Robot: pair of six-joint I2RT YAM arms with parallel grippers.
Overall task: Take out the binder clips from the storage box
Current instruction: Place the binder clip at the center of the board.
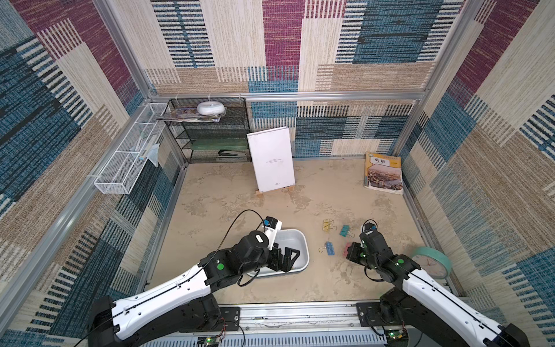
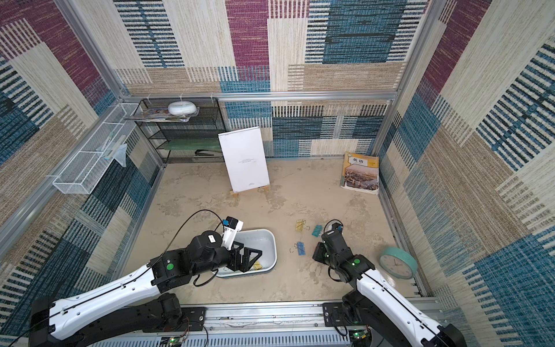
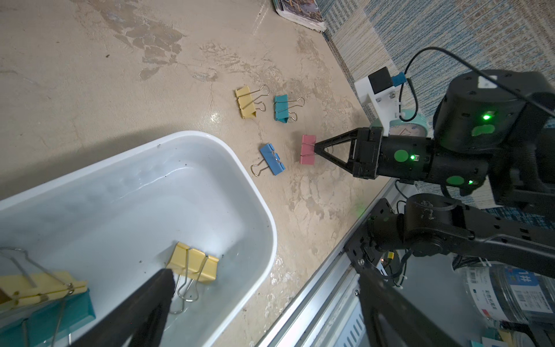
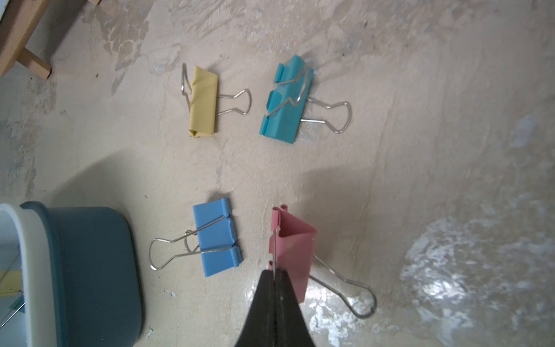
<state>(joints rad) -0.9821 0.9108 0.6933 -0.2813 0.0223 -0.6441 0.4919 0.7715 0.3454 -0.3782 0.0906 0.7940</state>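
Closest, the right gripper [image 4: 274,281] is clamping the pink binder clip [image 4: 292,249] by its wire, seemingly on the desk [image 4: 420,135], clear of the storage box [image 3: 135,195] rim, while the left gripper [image 1: 285,260] is hanging wide open over a yellow binder clip [image 3: 195,264] inside.

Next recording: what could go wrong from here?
1. The right gripper pinches the pink metal binder clip by one thin wire handle; it may slip.
2. The left gripper hangs open over the shallow white plastic storage box; the yellow binder clip beneath lies near its wall, so fingers may shove the box.
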